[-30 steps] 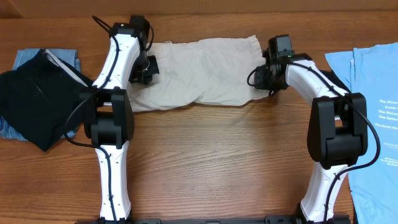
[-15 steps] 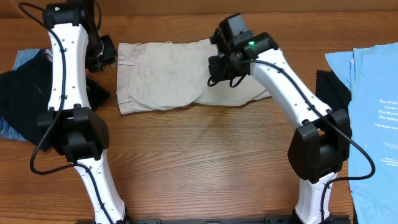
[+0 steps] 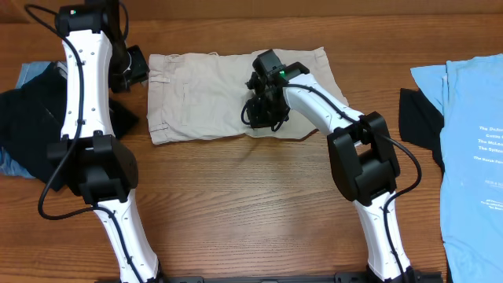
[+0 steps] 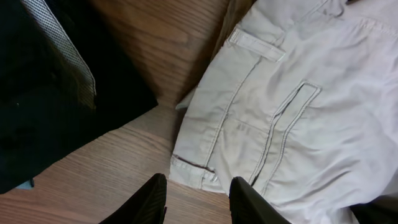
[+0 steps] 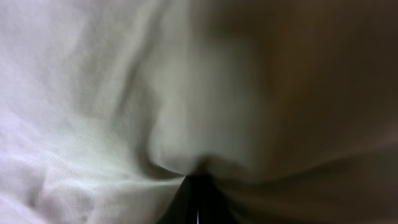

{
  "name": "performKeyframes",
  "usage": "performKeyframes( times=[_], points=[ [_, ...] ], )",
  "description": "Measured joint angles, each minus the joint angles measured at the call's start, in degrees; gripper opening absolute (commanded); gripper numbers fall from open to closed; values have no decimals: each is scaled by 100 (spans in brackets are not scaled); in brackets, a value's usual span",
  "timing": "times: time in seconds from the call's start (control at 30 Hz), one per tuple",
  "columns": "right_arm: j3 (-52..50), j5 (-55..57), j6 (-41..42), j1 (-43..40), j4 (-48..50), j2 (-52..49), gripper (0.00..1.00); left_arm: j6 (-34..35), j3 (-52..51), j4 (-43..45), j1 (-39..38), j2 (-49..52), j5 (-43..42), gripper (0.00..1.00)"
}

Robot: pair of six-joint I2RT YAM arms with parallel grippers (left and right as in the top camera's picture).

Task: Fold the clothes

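Overhead view of a wooden counter (image 3: 259,204) where two white-and-black robot arms are working on clothes. A pair of beige trousers (image 3: 196,90) lies lengthwise along the far side of the counter, between the arms, with the waist end on the left arm's side.

The right claw (image 3: 263,106) is down on the middle of the trousers, closed and pressing on the pale cloth. Its wrist camera shows only fabric against the closed tips. The left claw (image 4: 198,202) hovers just off the waist corner of the trousers, above bare wood. Its fingers are partly apart and hold nothing.

On the left side of the counter, a black garment (image 3: 39,134) lies folded on top of folded blue denim (image 3: 31,75). At the right edge, a light blue T-shirt (image 3: 471,118) with white lettering is spread flat. A second black garment (image 3: 413,118) lies at its inner edge.

The task looks to be partway through. The trousers seem to be midway through folding: cloth is doubled over and lies fairly flat. It is not possible to tell whether the leg end is fully doubled over. The black garment and the denim on the left look already folded. The T-shirt and the second black garment appear not yet folded, so some of the work seems left to do.
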State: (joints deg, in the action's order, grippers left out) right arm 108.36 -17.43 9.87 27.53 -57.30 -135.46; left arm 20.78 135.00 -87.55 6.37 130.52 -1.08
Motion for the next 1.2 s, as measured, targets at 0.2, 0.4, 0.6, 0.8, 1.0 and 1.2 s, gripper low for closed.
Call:
performKeyframes(
  times=[0.2, 0.4, 0.6, 0.8, 1.0, 1.2],
  points=[
    [1300, 179, 72, 70, -577, 42, 4, 0, -13, 52, 0, 0, -2, 42],
    [680, 190, 190, 409, 420, 122, 4, 0, -31, 55, 0, 0, -2, 42],
    [-763, 284, 210, 549, 1784, 256, 4, 0, -39, 55, 0, 0, -2, 42],
    [-72, 339, 205, 546, 942, 304, 4, 2, -39, 52, 0, 0, -2, 42],
    [754, 732, 210, 546, 1137, 682, 4, 0, -42, 48, 0, 0, -2, 41],
    [686, 1040, 212, 544, 1379, 24, 4, 0, -39, 48, -39, 0, -2, 40]
  ],
)
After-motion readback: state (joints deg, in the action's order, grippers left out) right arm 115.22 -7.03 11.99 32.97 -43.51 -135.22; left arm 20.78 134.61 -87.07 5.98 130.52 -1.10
